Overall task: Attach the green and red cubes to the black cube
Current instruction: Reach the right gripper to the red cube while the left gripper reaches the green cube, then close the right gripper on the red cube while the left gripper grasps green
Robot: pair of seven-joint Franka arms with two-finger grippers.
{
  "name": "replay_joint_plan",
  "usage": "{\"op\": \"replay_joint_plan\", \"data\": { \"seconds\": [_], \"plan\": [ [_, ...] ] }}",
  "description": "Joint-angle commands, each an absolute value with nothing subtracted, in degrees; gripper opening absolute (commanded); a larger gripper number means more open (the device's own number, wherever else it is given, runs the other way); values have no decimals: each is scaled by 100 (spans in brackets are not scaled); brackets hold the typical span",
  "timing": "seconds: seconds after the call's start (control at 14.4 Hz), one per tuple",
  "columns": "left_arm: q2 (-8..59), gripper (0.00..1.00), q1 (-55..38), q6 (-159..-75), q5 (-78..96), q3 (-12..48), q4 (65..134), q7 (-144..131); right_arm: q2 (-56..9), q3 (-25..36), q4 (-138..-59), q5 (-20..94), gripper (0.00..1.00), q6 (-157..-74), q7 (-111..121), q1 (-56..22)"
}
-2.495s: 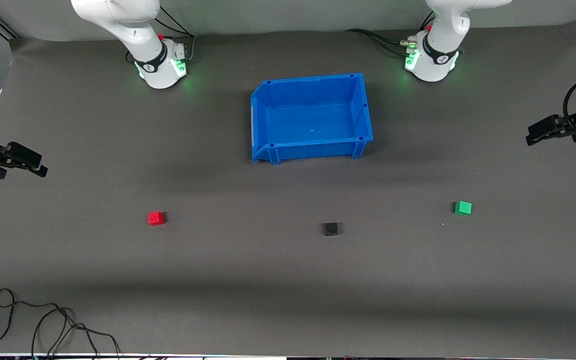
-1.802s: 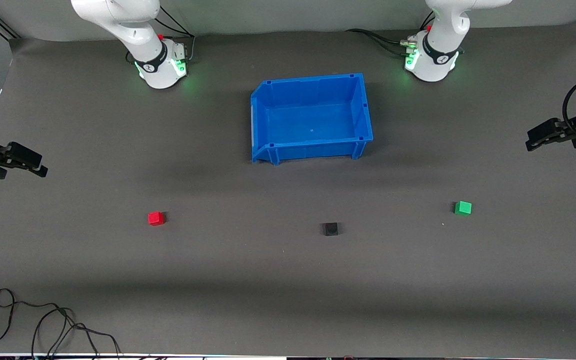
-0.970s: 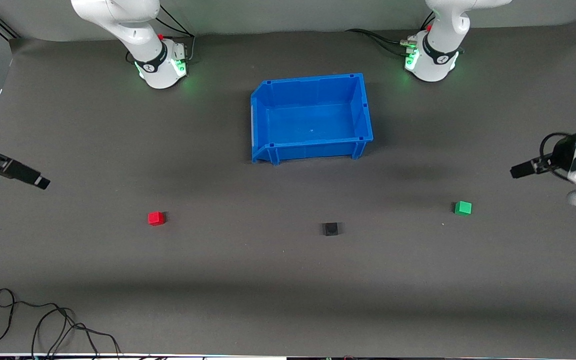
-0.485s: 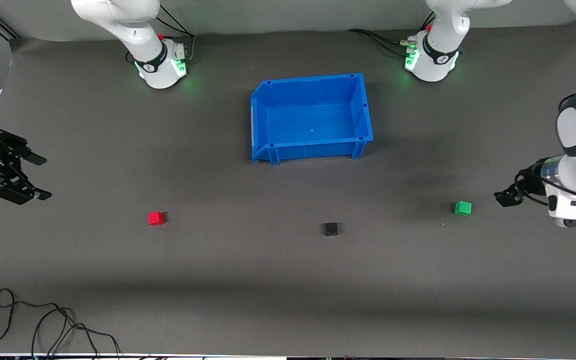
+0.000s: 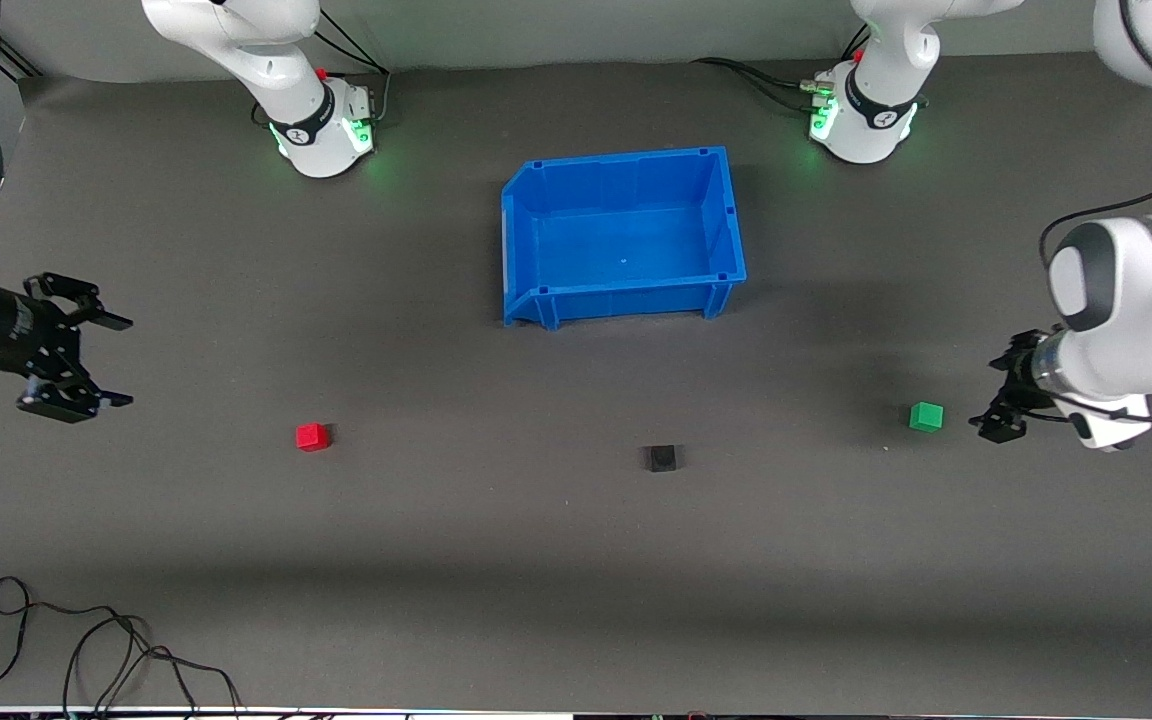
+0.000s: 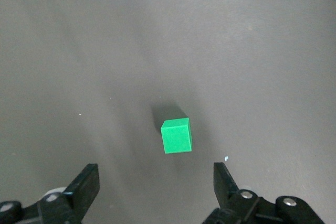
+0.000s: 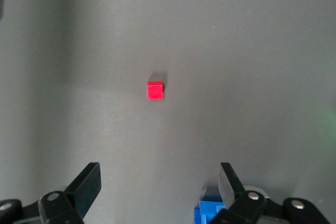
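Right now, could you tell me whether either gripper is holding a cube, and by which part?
Nothing is held. The left gripper hangs open beside the green cube; the right gripper is open, apart from the red cube.

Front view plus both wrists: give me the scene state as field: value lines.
green cube: on table, toward left arm's end, free
red cube: on table, toward right arm's end, free
black cube: between them, nothing attached
blue bin: empty
left gripper: open, beside green cube
right gripper: open, short of red cube
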State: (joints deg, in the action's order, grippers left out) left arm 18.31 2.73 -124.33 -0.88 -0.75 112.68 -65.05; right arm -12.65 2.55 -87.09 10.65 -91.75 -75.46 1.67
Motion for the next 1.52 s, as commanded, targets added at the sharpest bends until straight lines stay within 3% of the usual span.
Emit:
{"op": "replay_joint_plan", "data": {
  "seconds": [0.0,0.21,0.42,0.9,1.11,1.46],
  "plan": [
    [2090,97,194,-12691,-79,-53,11355,-6934,-1739,290,-8499,1440,100,-8982,-7752,193],
    [2468,95,97,-13270,-88,-53,11364,-7031,-2152,316,-8508,1774,100,-9131,-7664,211],
    [2855,93,79,-13806,-88,-53,11399,-7092,-2338,316,-8945,1933,100,-9937,-7481,185],
    [2883,90,132,-13825,-167,-62,11496,-7040,-2434,325,-10334,2557,100,-11661,-6233,229],
    [2892,77,140,-13825,-158,-62,11487,-7058,-2715,325,-10564,2952,100,-12119,-5653,237],
    [2944,76,229,-13957,-158,-70,11496,-7102,-2961,334,-10925,3427,100,-12655,-5089,229]
  ]
}}
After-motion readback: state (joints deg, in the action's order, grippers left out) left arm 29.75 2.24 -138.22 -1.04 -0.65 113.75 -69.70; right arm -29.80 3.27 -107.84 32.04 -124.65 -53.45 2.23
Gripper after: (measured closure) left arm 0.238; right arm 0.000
